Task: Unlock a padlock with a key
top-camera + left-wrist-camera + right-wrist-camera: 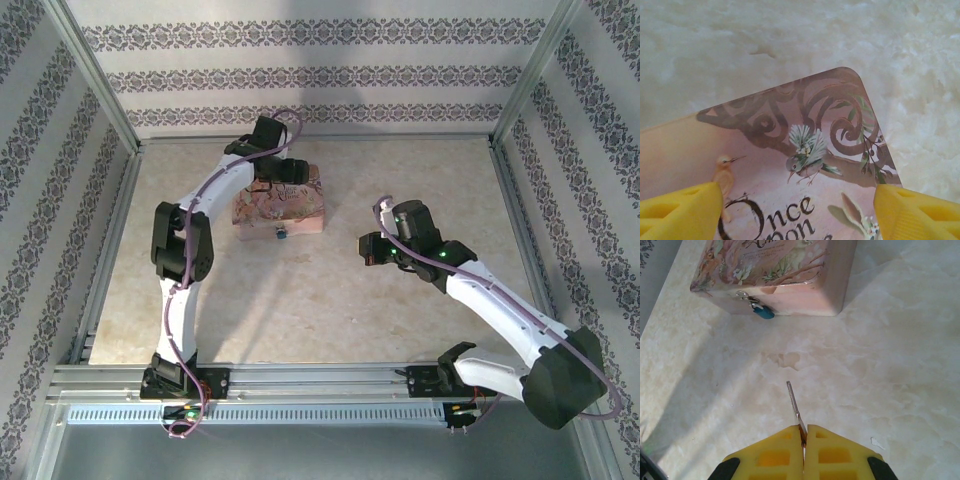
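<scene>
Item 1, the padlock (763, 312): tiny, blue-teal body, silvery shackle. It hangs from the clasp on the front wall of the pink tin (790, 285), low down, with the body near the table (880, 370). From above it shows as a small dark speck (281, 235) just in front of the tin (300, 212).

Item 2, the key (794, 405): slim silvery blade with an orange trace at its root. It is pinched in the right gripper (804, 440), whose yellow fingers (775, 455) are pressed together on its base. The blade juts forward above the marble-look top and points roughly toward the tin. It is well apart from the padlock.

Item 3, the left gripper (797, 205): the yellow fingers (680, 210) are spread wide, one at each lower corner of the wrist view, with the tin's illustrated lid (805, 125) between and beneath them. Whether they touch the lid cannot be told. From above, the gripper (290, 172) sits over the far part of the tin.

Item 4, the right gripper (372, 248) as seen from above: right of the tin and clear of it, over bare table (400, 320)
</scene>
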